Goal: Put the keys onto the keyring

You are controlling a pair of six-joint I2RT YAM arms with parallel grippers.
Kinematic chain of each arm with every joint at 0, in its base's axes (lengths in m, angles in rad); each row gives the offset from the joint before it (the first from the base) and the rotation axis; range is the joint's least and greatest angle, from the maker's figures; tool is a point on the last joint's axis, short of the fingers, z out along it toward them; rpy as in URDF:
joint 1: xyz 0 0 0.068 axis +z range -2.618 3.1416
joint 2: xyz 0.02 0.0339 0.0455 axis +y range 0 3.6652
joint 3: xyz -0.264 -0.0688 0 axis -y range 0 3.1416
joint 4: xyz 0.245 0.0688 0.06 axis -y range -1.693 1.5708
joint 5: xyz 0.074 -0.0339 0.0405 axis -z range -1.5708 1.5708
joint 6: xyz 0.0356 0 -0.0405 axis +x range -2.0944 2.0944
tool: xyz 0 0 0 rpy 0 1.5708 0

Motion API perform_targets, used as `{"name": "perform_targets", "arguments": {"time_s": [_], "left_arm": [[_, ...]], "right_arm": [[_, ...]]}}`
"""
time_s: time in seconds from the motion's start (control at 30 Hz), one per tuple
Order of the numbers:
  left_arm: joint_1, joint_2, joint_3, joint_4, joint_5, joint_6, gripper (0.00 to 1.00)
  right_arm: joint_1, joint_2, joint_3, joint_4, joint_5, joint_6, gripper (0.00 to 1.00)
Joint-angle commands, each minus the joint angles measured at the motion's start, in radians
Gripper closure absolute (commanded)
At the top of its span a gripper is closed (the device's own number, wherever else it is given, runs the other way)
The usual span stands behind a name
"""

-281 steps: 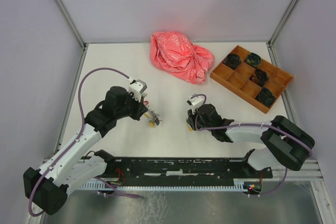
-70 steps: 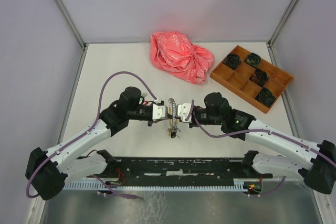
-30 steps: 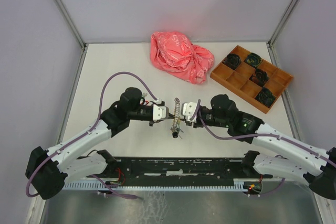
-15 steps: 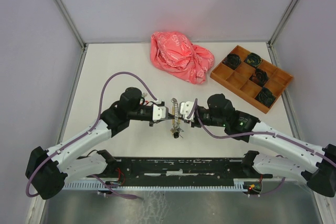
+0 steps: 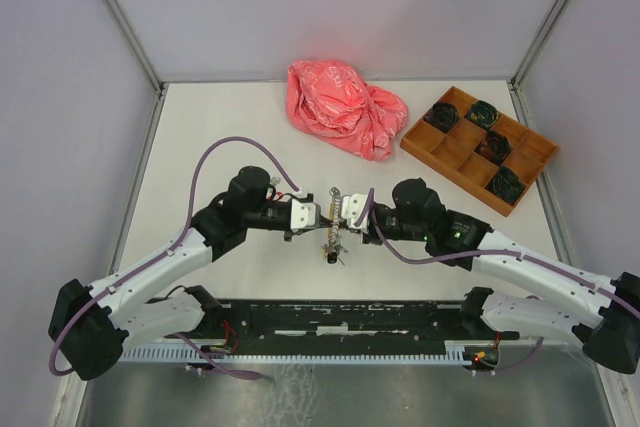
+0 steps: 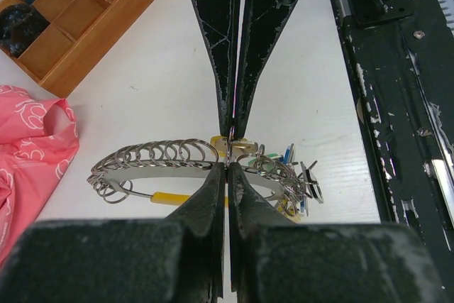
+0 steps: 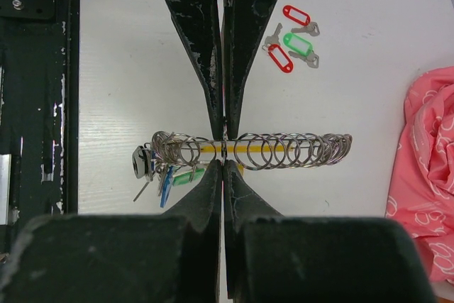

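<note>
Right jaws have just snapped shut on the keyring [image 6: 174,196], meeting the left jaws pinched on it too, above the surface's [image 5: 200,137] middle. We've got it braced both sides; loose keys [image 7: 291,37] lie left, unthreaded.

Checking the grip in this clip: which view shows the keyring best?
Right wrist: the keyring lies side-on and sharp across the frame, its whole span visible, with keys hanging at one end. Left wrist shows it too, but the left gripper covers its near part. Top external shows only a small sliver.
</note>
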Motion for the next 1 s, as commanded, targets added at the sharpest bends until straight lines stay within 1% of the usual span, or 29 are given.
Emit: {"name": "perform_targets", "arguments": {"time_s": [0.0, 0.53, 0.7, 0.77, 0.97], "left_arm": [[-0.012, -0.001, 0.031, 0.061, 0.016, -0.048, 0.97], [-0.043, 0.021, 0.064, -0.003, -0.029, -0.029, 0.97], [-0.055, 0.035, 0.082, -0.041, -0.063, -0.018, 0.97], [-0.058, 0.035, 0.085, -0.048, -0.067, -0.017, 0.97], [-0.058, 0.011, 0.066, -0.019, -0.075, -0.020, 0.97]], "right_arm": [[0.004, 0.003, 0.048, 0.033, -0.035, 0.013, 0.99], [0.003, 0.057, 0.109, 0.004, -0.061, 0.024, 0.99], [0.003, 0.069, 0.127, 0.003, -0.057, 0.036, 0.99], [0.003, 0.072, 0.130, 0.007, -0.058, 0.040, 0.97], [0.002, 0.036, 0.107, -0.025, -0.011, 0.028, 0.80]]}}
